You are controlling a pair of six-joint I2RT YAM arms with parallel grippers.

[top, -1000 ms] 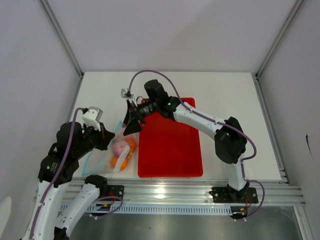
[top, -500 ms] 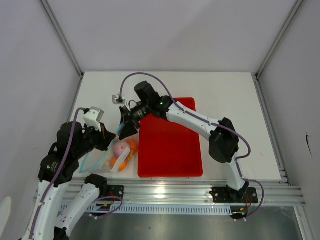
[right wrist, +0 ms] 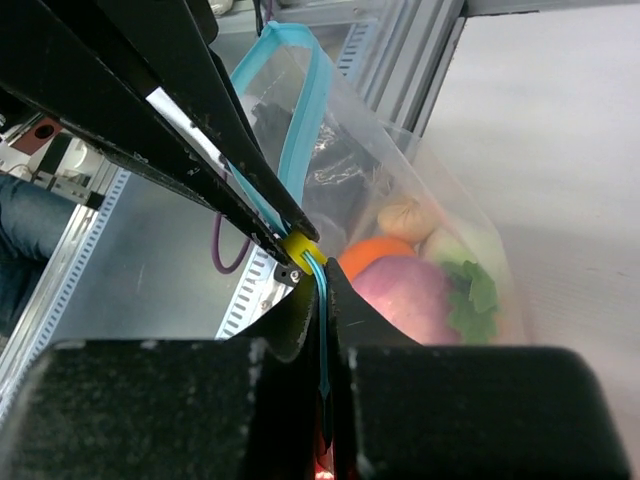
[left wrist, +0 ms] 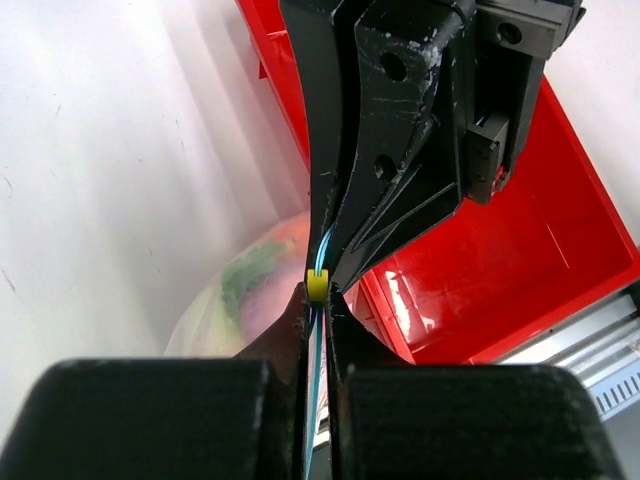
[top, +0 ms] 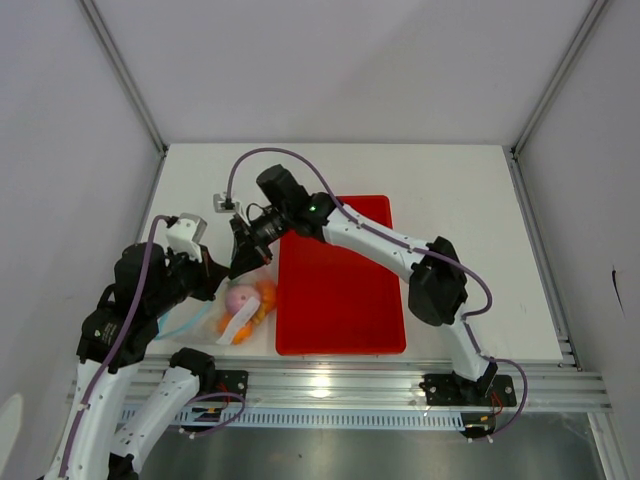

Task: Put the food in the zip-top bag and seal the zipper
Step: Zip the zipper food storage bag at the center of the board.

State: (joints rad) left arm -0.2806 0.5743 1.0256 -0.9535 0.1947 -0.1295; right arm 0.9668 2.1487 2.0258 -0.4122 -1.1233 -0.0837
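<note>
The left jaws are pinched fully shut on the zipper, the thin blue strip running straight up between their black fingers. The right jaws are shut too, clamped on the same strip, and the two pairs meet tip to tip at a small yellow piece that sits on the strip. Holding the mouth from both sides like this keeps the floppy edge taut and flat. My guess is that the left grip serves as the anchor, so the right pinch can press the two halves together as it runs along. The right wrist view shows a stretch of the strip gaping in a blue loop beyond the meeting point, so the seal looks unfinished. Below the pinch hangs the clear bag with the food inside it: a purple onion, an orange piece, a pale knobbly lump and something with green leaves are visible, though I cannot count all six. In the top view the bag lies on the tabletop just off the left edge of the red tray, toward its near corner, and no food shows in the tray.
</note>
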